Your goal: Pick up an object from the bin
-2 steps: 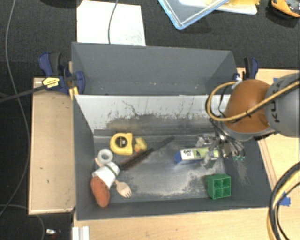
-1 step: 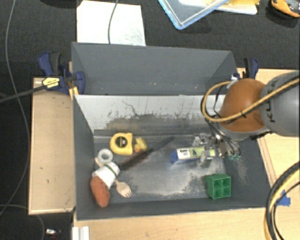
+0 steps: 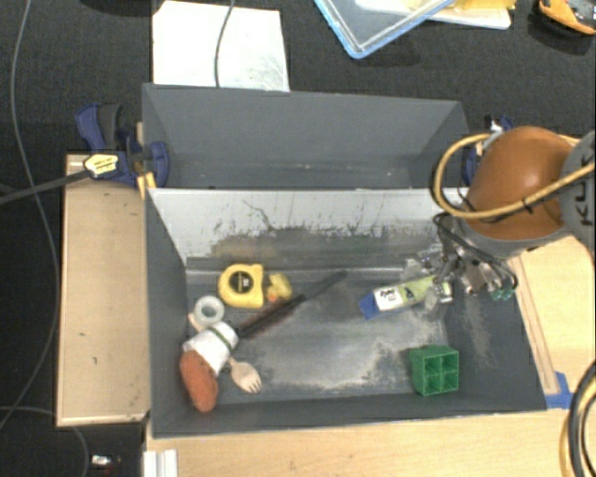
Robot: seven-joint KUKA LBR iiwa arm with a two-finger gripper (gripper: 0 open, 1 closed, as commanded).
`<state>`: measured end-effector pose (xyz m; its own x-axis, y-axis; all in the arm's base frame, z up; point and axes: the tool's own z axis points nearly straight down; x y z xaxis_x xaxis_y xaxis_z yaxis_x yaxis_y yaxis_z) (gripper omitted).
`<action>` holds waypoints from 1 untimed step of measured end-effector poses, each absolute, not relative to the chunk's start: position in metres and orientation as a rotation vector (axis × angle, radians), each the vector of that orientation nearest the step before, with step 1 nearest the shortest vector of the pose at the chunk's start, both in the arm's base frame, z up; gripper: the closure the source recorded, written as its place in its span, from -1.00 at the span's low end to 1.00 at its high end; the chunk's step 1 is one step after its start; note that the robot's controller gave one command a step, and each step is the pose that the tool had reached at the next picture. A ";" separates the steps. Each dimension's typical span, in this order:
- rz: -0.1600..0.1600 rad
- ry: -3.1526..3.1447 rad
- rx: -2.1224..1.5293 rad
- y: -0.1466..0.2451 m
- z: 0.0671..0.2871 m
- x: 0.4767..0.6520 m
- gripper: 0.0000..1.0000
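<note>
I noted the claw [image 3: 445, 284] at the right end of the white tube [image 3: 393, 297], whose long axis ran leftward; open or closed, I couldn't tell.

Rounded orange wrist cover [image 3: 517, 177], yellow cable [image 3: 445, 168] looping past — dark metal mechanism [image 3: 477, 268] beneath

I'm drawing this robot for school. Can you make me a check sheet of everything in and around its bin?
Surface: grey metal bin, floor scuffed.
Job's things: white and blue tube, right of middle, at the gripper's tip.
Clutter: green block front right; yellow tape measure, black stick, white ring and a brown and white heap on the left.
Gripper: gripper low over the tube's right end, under the orange cover.
Cables: cables looped round the cover.
Surroundings: a blue-edged flat thing beyond the bin.
</note>
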<state>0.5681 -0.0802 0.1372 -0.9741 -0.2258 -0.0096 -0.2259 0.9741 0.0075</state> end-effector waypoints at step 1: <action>0.015 3.052 -0.702 -0.069 0.228 0.577 1.00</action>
